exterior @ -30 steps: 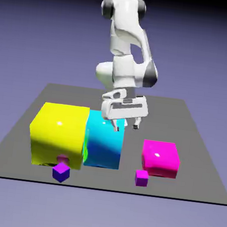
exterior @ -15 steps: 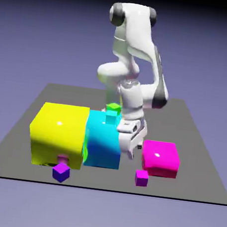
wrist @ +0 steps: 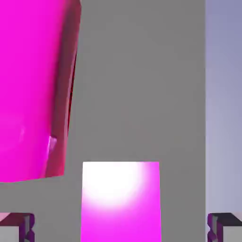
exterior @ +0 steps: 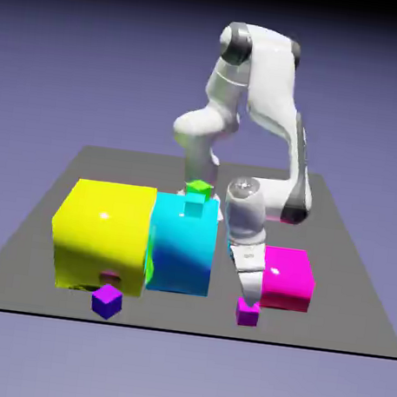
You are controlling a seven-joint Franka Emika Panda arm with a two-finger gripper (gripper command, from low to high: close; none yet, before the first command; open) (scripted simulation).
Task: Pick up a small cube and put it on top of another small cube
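- Exterior view: the white arm bends low, its gripper just above the small cube, which sits on the grey table just in front of the big magenta block; the lift and stacking remain to do; the fingertips are hard to make out.
- Hand view: the small cube lies between the spread fingertips, jaws wide apart and empty; its lower part is cut off.
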